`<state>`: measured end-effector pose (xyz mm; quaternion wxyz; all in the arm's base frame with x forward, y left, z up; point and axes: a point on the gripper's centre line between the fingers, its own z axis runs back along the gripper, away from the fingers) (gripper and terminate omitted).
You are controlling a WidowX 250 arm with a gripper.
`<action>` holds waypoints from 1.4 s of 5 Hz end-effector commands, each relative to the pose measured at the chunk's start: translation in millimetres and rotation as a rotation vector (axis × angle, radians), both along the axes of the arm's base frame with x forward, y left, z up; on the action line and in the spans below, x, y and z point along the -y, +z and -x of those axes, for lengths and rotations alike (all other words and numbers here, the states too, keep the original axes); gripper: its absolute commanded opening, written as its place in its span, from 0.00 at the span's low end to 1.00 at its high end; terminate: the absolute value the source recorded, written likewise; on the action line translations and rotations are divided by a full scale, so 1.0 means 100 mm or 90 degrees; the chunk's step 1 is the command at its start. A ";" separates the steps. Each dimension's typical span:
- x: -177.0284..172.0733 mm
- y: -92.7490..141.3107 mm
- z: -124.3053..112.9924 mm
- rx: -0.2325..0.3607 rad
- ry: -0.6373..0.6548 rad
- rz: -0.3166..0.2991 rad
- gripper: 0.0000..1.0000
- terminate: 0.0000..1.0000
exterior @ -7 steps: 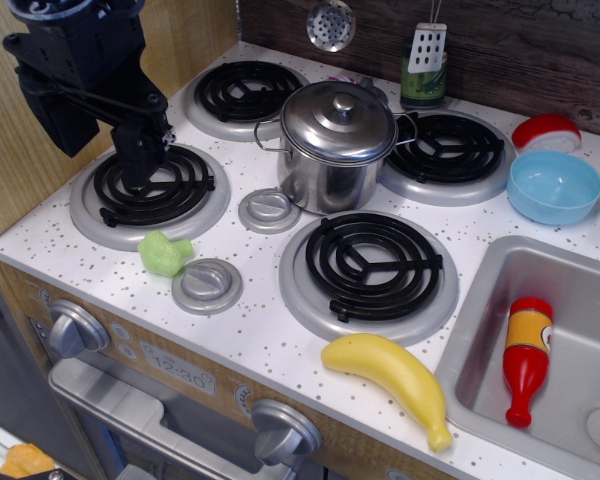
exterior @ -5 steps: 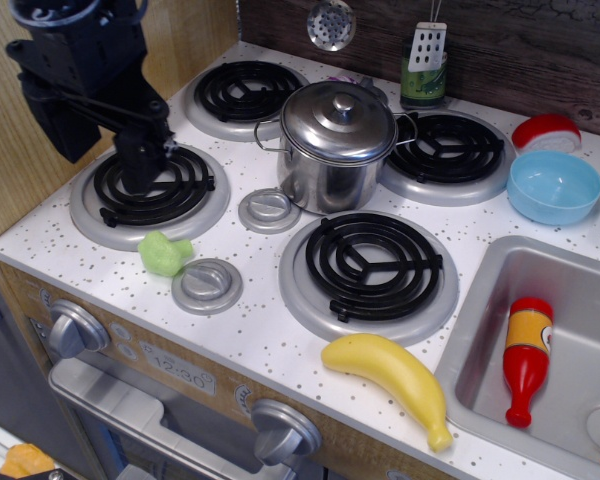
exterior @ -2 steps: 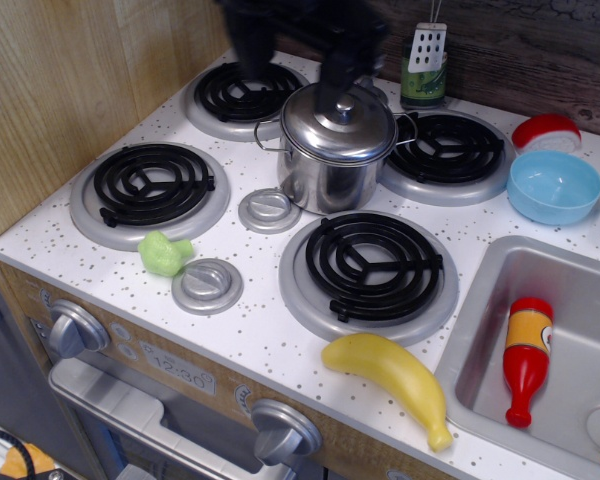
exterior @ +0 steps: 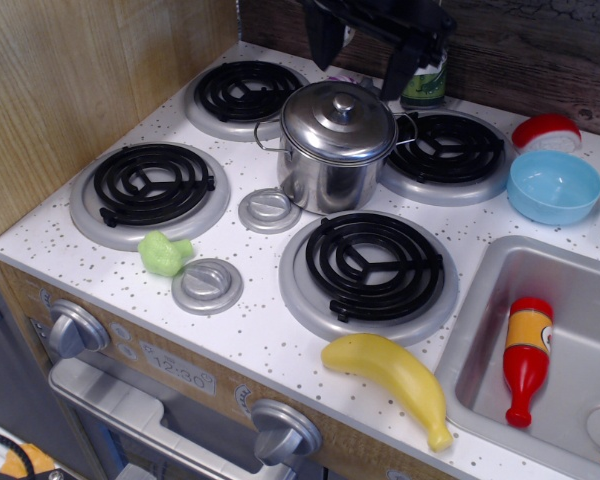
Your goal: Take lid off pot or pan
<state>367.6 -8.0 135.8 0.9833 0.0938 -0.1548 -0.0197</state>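
The shiny steel pot [exterior: 323,178] stands in the middle of the toy stove, between the burners, with wire loop handles on two sides. The domed steel lid [exterior: 332,125] sits closed on it, its small round knob [exterior: 343,102] on top. My black gripper [exterior: 362,55] hangs at the top edge of the view, just behind and above the lid. Its two fingers [exterior: 325,40] are spread wide apart, one on each side of the knob's line, and hold nothing. They do not touch the lid.
Four black coil burners surround the pot. Two flat grey ringed discs [exterior: 269,210] [exterior: 207,285] and a green toy [exterior: 164,253] lie front left. A banana [exterior: 390,375] lies at the front. A light blue bowl [exterior: 553,187] and a sink with a ketchup bottle [exterior: 526,358] are at the right. A green can [exterior: 423,85] stands at the back.
The arm has swung from the front left burner across to the back, passed over the lid, and now hangs behind and above the pot with its fingers spread. The pot and lid have not moved.
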 end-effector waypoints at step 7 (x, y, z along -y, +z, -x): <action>-0.36 -0.32 -0.41 -0.015 -0.133 -0.032 0.00 0.00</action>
